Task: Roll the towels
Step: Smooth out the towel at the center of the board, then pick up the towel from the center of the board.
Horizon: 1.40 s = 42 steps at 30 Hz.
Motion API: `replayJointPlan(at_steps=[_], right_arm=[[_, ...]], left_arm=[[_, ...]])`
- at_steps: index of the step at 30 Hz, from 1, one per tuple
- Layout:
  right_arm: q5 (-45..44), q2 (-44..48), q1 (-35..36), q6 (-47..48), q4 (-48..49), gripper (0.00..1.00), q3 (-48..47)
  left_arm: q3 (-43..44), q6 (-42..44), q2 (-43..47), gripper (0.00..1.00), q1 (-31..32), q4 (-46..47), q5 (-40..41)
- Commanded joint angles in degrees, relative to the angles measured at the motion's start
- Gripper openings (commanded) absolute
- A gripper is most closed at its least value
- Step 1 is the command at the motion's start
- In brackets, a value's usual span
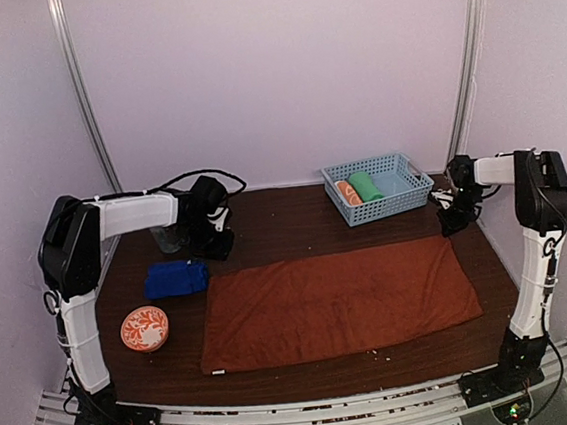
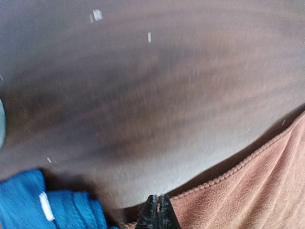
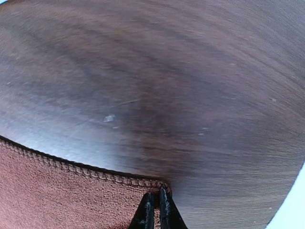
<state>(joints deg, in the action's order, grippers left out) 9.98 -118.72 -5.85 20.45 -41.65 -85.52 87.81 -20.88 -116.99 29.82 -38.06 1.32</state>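
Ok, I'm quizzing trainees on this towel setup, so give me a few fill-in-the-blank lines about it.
The rust-brown towel lies ___ on the table. The green roll sits in the blue ___. The right pincer is at the rust-brown towel's far ___.
Missing: flat; basket; corner.

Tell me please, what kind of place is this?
Probably a robot test cell: plain walls enclose a table, the left arm and right arm stand at its near edge, and a brown towel lies spread out.
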Motion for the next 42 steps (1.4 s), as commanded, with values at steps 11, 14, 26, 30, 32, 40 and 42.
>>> replayJointPlan(at_steps=[11, 14, 26, 30, 32, 40, 42], right_arm=[[4.9, 3.2, -2.8, -1.8, -1.4, 0.24, -4.6], [7.0, -0.1, -2.8, -0.9, -4.5, 0.26, -7.0], [5.5, -4.7, -2.3, -1.2, -5.0, 0.27, -6.3], [2.8, -5.1, -1.5, -1.0, -4.4, 0.26, -5.2], [1.9, -5.5, -1.2, -0.9, -4.7, 0.26, -5.2], [2.2, -4.4, -1.2, -1.4, -5.4, 0.27, -5.6], [4.0, -3.0, -1.6, -2.1, -5.4, 0.27, -5.6]], left_arm=[[2.7, 2.5, 0.3, 0.0, -1.5, 5.1, 0.0], [2.6, 2.9, 0.2, 0.01, -1.5, 5.1, -0.2], [0.5, 3.5, 1.0, 0.03, -2.4, 5.5, 0.8], [0.2, 3.7, 1.2, 0.02, -2.8, 5.5, 1.1], [0.1, 3.8, 1.4, 0.02, -3.0, 5.4, 1.5], [-1.0, 3.8, 2.0, 0.03, -3.6, 6.2, 1.4], [-1.1, 3.8, 2.3, 0.03, -3.6, 6.2, 1.5]])
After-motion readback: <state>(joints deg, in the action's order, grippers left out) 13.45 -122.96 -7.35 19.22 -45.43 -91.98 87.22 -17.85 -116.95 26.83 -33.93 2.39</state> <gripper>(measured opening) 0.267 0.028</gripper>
